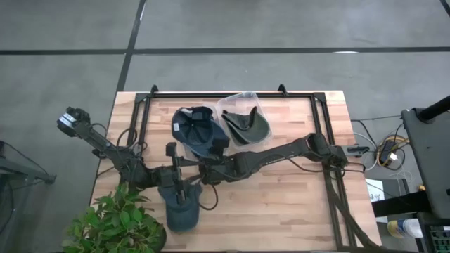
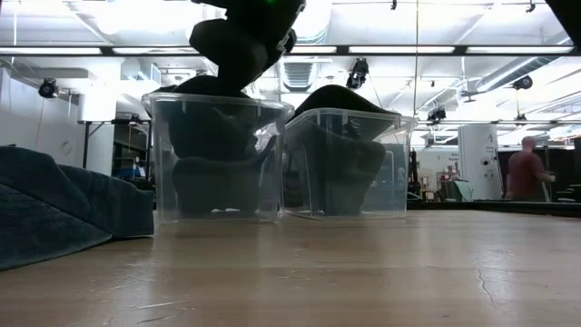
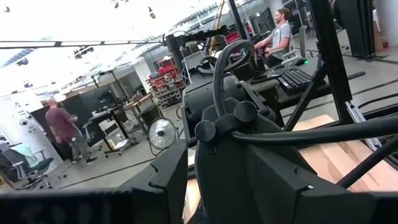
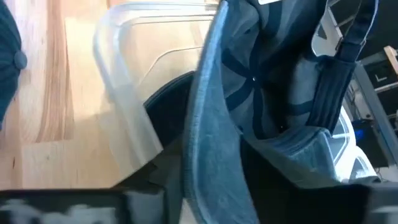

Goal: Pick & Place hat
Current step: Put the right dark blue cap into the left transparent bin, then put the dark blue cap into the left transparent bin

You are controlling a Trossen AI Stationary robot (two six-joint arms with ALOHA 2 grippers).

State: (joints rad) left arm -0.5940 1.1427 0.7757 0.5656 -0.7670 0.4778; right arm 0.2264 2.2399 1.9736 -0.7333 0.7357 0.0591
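Observation:
A navy hat point(image 1: 193, 126) sits upside down in the left of two clear bins point(image 1: 184, 111) at the table's far middle; its inside and back strap point(image 4: 339, 68) fill the right wrist view. The right bin point(image 1: 254, 102) holds a dark green hat point(image 1: 246, 126). A second blue hat point(image 1: 181, 207) lies flat on the wood near the front left. My right gripper point(image 1: 214, 146) reaches from the right to the navy hat's near edge and is opening on it. My left gripper point(image 1: 179, 184) hangs well above the second hat. My right gripper is letting go of the navy hat at its brim edge point(image 4: 208, 155), which runs down between the two fingers. The fingers come slanting from the table's right and from above. The hat's crown is down inside the left bin point(image 2: 218, 154); the exact place of contact lies at the picture's bottom edge.
A potted plant point(image 1: 119, 221) stands at the table's near-left corner. A black frame point(image 1: 232, 93) runs round the table's far edge and sides. Bare wood lies on the near right point(image 1: 281, 211). People point(image 2: 525, 173) stand in the room beyond.

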